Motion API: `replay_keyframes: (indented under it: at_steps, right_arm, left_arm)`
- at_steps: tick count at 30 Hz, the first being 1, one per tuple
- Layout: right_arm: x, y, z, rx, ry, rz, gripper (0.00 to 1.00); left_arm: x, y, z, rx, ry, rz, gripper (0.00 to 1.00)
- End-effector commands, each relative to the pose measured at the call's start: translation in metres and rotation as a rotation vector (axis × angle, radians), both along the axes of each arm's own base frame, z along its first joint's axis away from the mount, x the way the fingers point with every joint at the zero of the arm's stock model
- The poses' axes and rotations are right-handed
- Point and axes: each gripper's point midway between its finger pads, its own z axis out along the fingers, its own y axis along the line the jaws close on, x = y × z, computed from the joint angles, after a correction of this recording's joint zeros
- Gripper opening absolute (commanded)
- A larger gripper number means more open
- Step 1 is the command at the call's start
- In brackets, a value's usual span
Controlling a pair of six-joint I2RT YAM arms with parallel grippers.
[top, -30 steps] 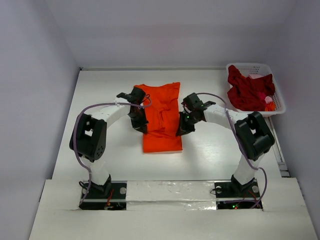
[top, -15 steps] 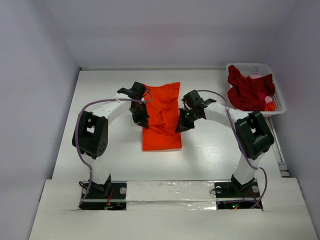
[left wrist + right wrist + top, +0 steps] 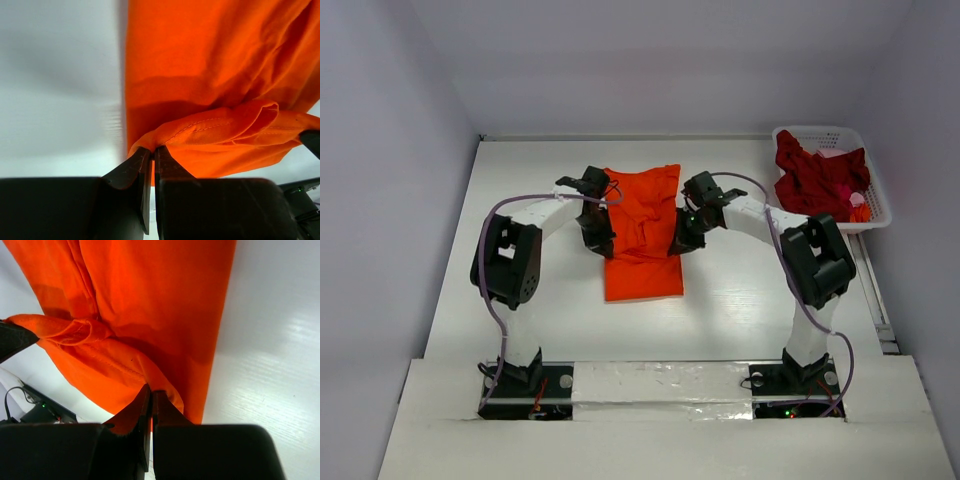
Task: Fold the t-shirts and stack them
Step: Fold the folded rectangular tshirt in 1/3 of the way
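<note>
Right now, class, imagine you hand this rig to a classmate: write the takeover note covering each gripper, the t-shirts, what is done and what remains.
Grippers: the left gripper is shut on the left edge of the orange t-shirt; the right gripper is shut on its right edge.
Things: the orange t-shirt lies mid-table as a long strip, with a pinched fold raised between the grippers. The red t-shirt sits crumpled in the basket at the far right.
Done: sides appear folded in.
Left: finish this fold, then fold the red t-shirt and stack both.
</note>
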Motion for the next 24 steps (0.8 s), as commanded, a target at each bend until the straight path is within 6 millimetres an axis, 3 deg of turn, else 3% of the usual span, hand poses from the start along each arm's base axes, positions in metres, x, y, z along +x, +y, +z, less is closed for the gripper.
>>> replay_keyframes:
  at_steps: [1, 12, 14, 20, 21, 24]
  right_arm:
    - [0.02, 0.003, 0.014, 0.013, -0.047, -0.011, 0.0]
    - [0.027, -0.007, 0.003, 0.0, -0.033, -0.037, 0.0]
    - [0.032, -0.01, 0.001, -0.001, -0.033, -0.046, 0.04]
    - [0.04, -0.013, 0.003, 0.013, -0.045, -0.055, 0.25]
    - [0.041, -0.013, 0.004, 0.015, -0.047, -0.051, 0.28]
    - [0.042, -0.011, 0.004, 0.02, -0.049, -0.043, 0.37]
  left_arm:
    - [0.012, 0.006, 0.005, 0.01, -0.034, 0.001, 0.0]
    - [0.022, 0.002, 0.009, 0.007, -0.046, 0.0, 0.0]
    - [0.022, 0.003, 0.01, 0.01, -0.047, 0.001, 0.01]
    - [0.024, 0.006, 0.011, 0.009, -0.052, 0.01, 0.13]
    - [0.024, 0.006, 0.011, 0.007, -0.054, 0.012, 0.21]
    - [0.027, 0.008, 0.013, 0.004, -0.062, 0.025, 0.33]
